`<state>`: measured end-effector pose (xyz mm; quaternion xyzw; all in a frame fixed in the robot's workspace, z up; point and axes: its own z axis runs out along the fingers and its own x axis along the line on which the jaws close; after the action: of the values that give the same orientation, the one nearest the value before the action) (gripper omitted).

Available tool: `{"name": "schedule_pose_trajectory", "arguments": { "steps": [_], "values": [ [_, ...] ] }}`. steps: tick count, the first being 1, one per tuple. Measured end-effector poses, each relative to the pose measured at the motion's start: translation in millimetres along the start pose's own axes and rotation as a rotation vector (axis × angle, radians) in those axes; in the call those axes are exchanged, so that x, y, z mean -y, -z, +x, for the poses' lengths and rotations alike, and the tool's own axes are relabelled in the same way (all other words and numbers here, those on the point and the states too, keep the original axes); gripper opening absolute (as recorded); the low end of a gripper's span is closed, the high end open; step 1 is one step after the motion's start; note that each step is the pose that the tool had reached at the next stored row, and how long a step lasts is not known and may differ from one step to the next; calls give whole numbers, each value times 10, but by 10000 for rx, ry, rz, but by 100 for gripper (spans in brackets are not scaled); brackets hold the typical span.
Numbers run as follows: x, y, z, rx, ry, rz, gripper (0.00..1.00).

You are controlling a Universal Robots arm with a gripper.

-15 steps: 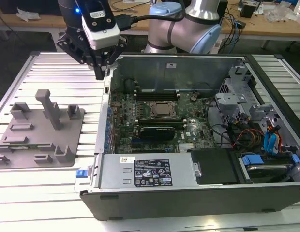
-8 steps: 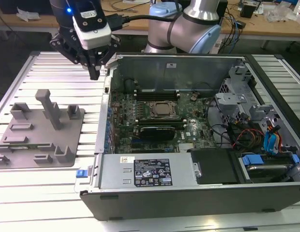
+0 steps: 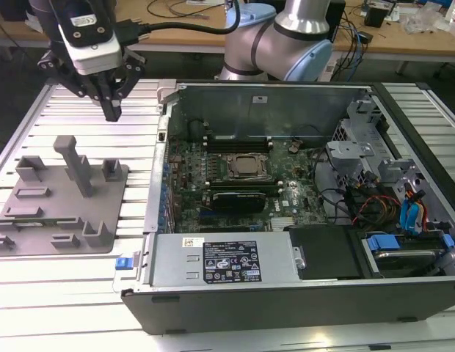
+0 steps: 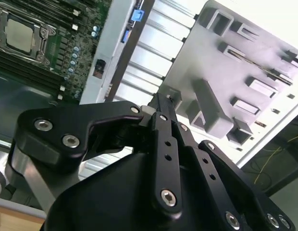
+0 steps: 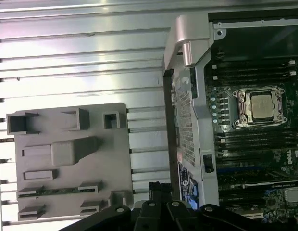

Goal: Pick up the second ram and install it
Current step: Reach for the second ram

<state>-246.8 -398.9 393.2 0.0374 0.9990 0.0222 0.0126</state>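
Note:
The second ram is a thin dark stick standing on its long edge in small holders on the grey fixture plate. That plate sits on the slatted table at the exterior view's left. My gripper hangs in the air near the plate's right edge, left of the open computer case. Its fingers are shut with nothing between them. In both wrist views the black fingertips point down toward the gap between plate and case. The motherboard with its silver processor and memory slots lies inside the case.
An upright grey post and several raised holders stand on the fixture plate. The case's metal wall rises close to the gripper's right in the exterior view. Cables and drive bays fill the case's right side. A workbench runs along the back.

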Motion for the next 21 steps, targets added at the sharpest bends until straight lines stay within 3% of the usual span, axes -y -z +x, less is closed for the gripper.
{"name": "schedule_pose_trajectory", "arguments": {
  "steps": [15, 17, 21],
  "values": [
    [25, 9, 336, 0, -1, 0, 8],
    [32, 12, 435, 0, 0, 0, 8],
    [40, 14, 543, 0, -1, 0, 8]
  ]
}}
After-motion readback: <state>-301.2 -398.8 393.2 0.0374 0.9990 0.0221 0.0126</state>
